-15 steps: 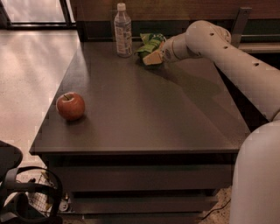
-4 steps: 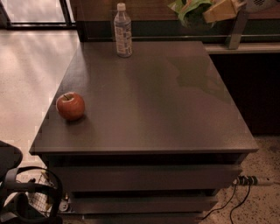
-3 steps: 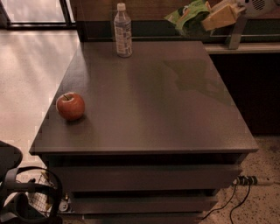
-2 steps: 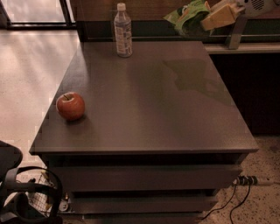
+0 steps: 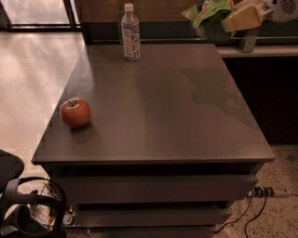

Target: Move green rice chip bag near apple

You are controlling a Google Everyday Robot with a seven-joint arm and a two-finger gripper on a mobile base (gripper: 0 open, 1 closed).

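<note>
The green rice chip bag (image 5: pixel 210 12), crinkled green foil with yellow print, hangs in the air at the top right, above the table's far right corner. My gripper (image 5: pixel 228 22), with tan fingers, is shut on the bag's right side and holds it well above the tabletop. The red apple (image 5: pixel 75 113) with yellowish patches and a short stem sits near the table's left edge, far from the bag. The bag's shadow falls on the tabletop right of centre.
A clear plastic bottle (image 5: pixel 131 33) with a white cap stands upright at the back of the dark table (image 5: pixel 158 116). A ledge runs behind the table at right. A black chair part shows at the bottom left. Cables lie on the floor at the bottom right.
Five seconds ago the bag lay on the table beside the bottle with my gripper at it. It has since been lifted; over the last second it has drifted slightly right.
</note>
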